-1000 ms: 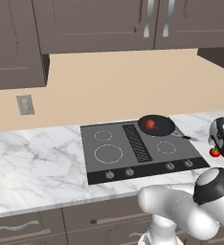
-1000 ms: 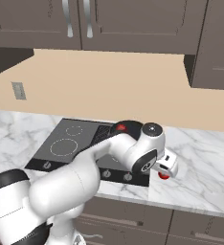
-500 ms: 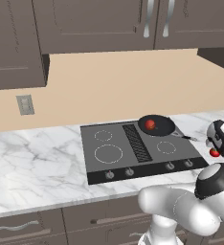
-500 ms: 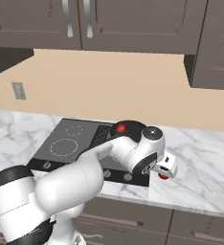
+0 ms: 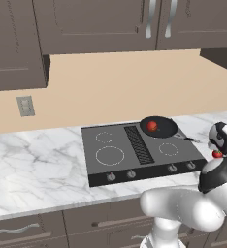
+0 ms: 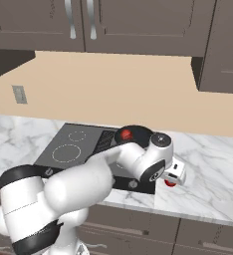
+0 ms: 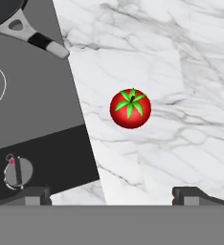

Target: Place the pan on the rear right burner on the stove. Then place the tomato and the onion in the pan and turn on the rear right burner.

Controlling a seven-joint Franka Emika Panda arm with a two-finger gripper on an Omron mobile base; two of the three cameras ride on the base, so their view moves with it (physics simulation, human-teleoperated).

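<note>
The tomato (image 7: 130,108) sits upright on the marble counter (image 7: 181,72), green stem top facing the hand camera, just off the right edge of the stove (image 7: 32,110) and touching nothing else. From the left base view it shows as a small red spot (image 5: 217,154) beside the robot's wrist; from the right base view it peeks out beneath the hand (image 6: 170,183).

The fingers (image 7: 111,195) are spread wide and empty, their two dark tips (image 7: 193,194) standing well apart at the bottom of the hand view, with the tomato lying ahead of the gap between them and clear of both.

The pan (image 5: 158,127) rests on the rear right burner, which it covers. Its short dark handle (image 7: 39,40) points toward the counter on the tomato's side. Inside the pan lies the onion (image 5: 152,126), a duller red ball, also seen in the right base view (image 6: 126,134).

The front right ring (image 5: 169,149) and the two left rings (image 5: 109,155) are bare. A small knob (image 7: 17,171) at the stove's front edge carries a red mark. Dark cabinets (image 5: 110,24) hang above the beige wall, which bears a grey outlet plate (image 5: 25,106).
</note>
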